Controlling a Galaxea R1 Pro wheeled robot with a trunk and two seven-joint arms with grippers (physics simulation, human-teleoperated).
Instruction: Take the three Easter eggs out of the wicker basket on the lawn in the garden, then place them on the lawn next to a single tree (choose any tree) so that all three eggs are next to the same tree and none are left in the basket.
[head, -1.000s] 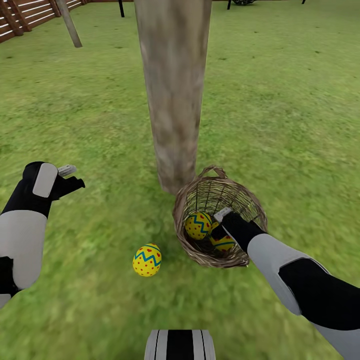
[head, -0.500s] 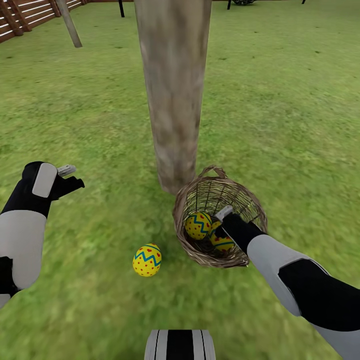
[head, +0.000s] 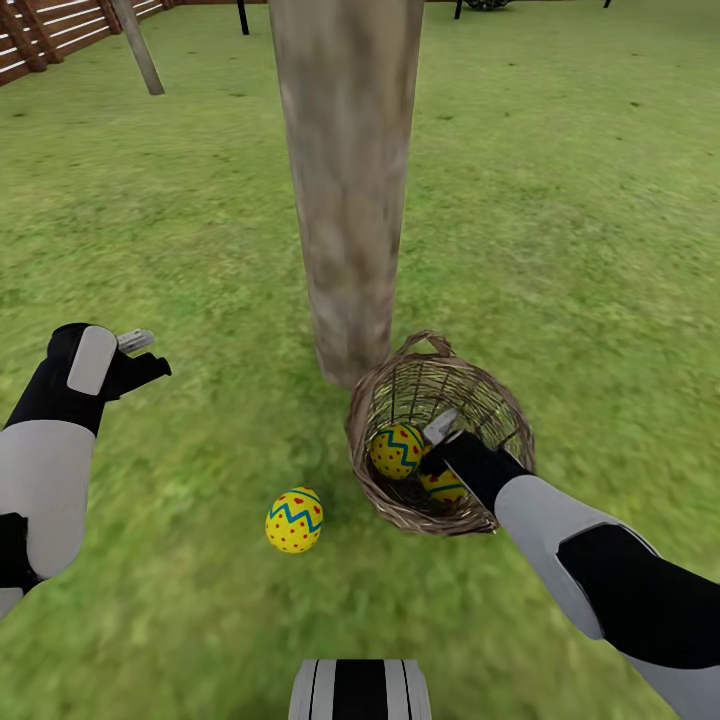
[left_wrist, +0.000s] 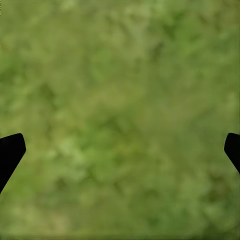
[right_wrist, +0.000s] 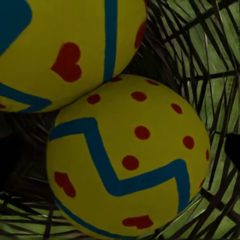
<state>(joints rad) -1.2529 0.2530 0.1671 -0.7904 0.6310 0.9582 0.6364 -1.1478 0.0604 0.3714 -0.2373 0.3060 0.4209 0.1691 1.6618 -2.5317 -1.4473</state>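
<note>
While reaching: the right gripper (head: 440, 440) is lowered inside the wicker basket (head: 400, 515); whether its jaws are parted or clamped cannot be told.
Wrist close-up: two Easter eggs (right_wrist: 127, 160) are seen touching each other against the weave.
Left gripper (head: 140, 355): held spread and empty above the lawn (head: 580, 220).
Done: one egg (head: 294, 520) has been laid on grass at 7 o'clock of the tree (head: 345, 190).
Left: two eggs (head: 397, 450) are judged yet to be removed.
Obstacle: the trunk base at 11 o'clock of the basket, and the basket wall, crowd the reach.
</note>
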